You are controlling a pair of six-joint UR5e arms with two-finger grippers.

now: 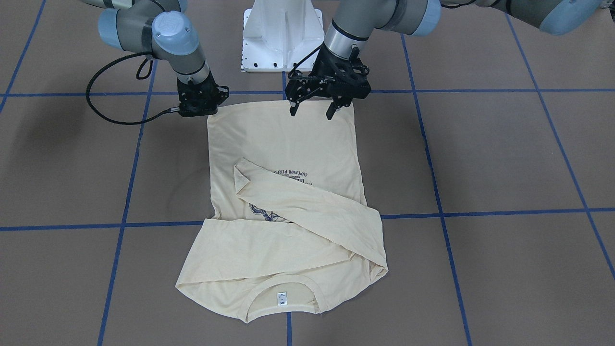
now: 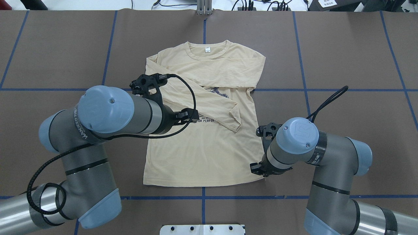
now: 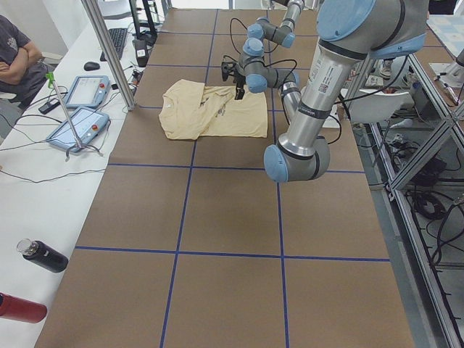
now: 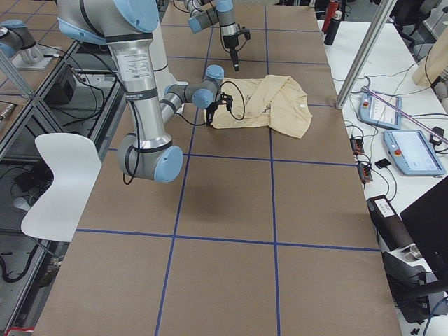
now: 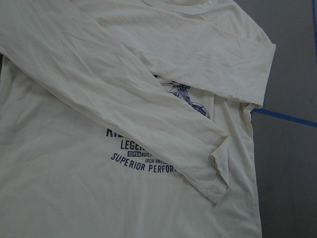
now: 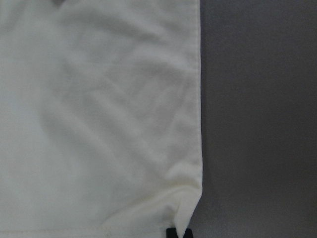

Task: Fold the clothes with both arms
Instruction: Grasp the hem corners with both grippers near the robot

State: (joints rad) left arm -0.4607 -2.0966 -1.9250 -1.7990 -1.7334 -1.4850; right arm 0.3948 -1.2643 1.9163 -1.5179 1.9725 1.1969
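Two sleeves lie crossed on the T-shirt, flat on the table, hem at 6 o'clock, so a hem-up fold seems next: right tool sits at the 5 o'clock corner, clamped on the cloth, while left tool, fingers apart, needs the 7 o'clock corner.

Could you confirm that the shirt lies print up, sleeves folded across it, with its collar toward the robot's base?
Not quite: the shirt lies print up, sleeves folded across it, but with its hem toward the robot's base; the collar is at the far end, as the overhead view shows.
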